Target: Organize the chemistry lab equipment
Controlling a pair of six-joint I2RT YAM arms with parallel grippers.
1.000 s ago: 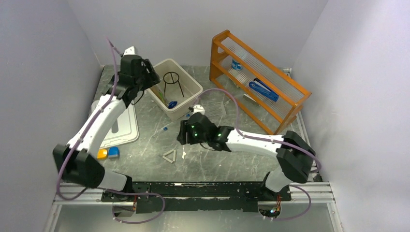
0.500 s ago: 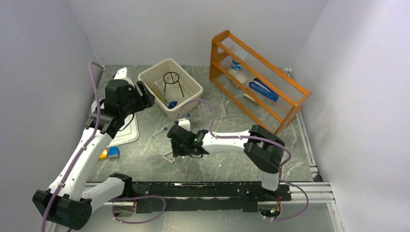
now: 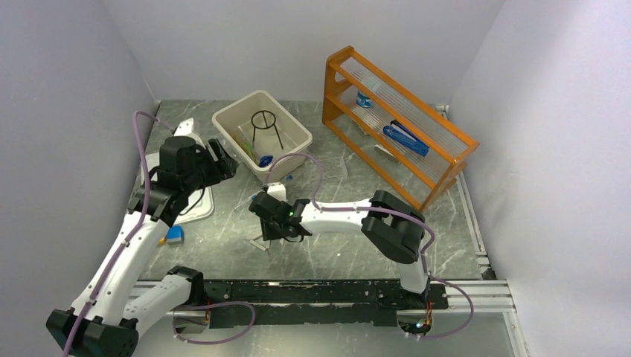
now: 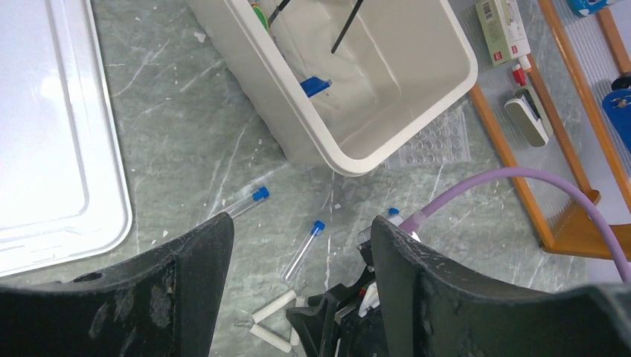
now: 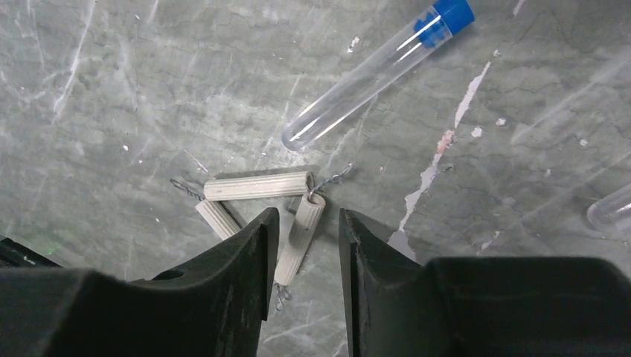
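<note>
A pipeclay triangle [image 5: 257, 186] of three ribbed white tubes on wire lies on the grey table, and it also shows in the top view [image 3: 260, 244]. My right gripper [image 5: 306, 216] is low over it. Its fingers straddle one white tube with a thin gap on each side, so it is open. A clear blue-capped test tube [image 5: 372, 71] lies just beyond. My left gripper [image 4: 301, 223] hangs open and empty above two loose test tubes [image 4: 242, 204] [image 4: 303, 249]. The black wire ring stand [image 3: 266, 126] stands inside the white bin [image 3: 286, 152].
The orange shelf rack [image 3: 439, 134] stands at the back right. A clear tube rack [image 4: 435, 141] lies flat beside the bin. A white lid [image 4: 45, 149] lies at the left, with a blue block [image 3: 175, 233] near it. The right arm's purple cable [image 4: 506, 178] arches over the table.
The left arm has drawn back from the bin toward the near left. The right gripper has moved left and down onto the triangle, and its jaws have narrowed.
</note>
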